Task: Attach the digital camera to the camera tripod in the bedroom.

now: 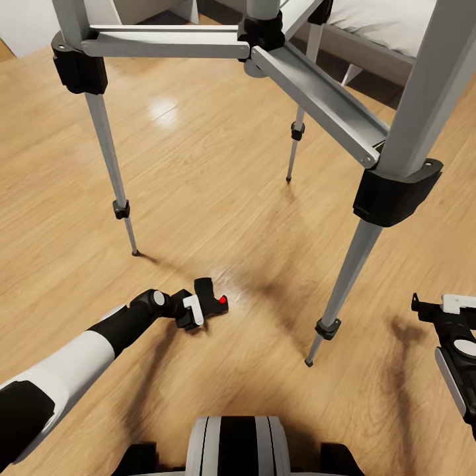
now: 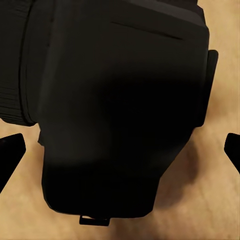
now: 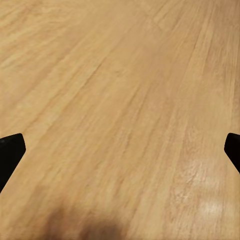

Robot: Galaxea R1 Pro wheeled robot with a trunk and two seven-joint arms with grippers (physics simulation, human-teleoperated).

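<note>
Left claw (image 1: 201, 305) sits spread around the digital camera (image 1: 215, 301) on the floor (image 1: 218, 198), not gripping yet. Right claw (image 1: 436, 311) spread, empty. Lifting and mounting onto the camera tripod (image 1: 297, 79) remain.

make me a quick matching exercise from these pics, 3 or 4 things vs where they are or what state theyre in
Things:
1. digital camera
2. camera tripod
3. right gripper
4. bed

Places or states:
A. behind the tripod, at the head view's top right
B. standing on the wood floor, three legs spread
C. jaws open, nothing between them
D. at the left gripper, low over the floor

Pairs: 1-D, 2-B, 3-C, 4-A
</note>
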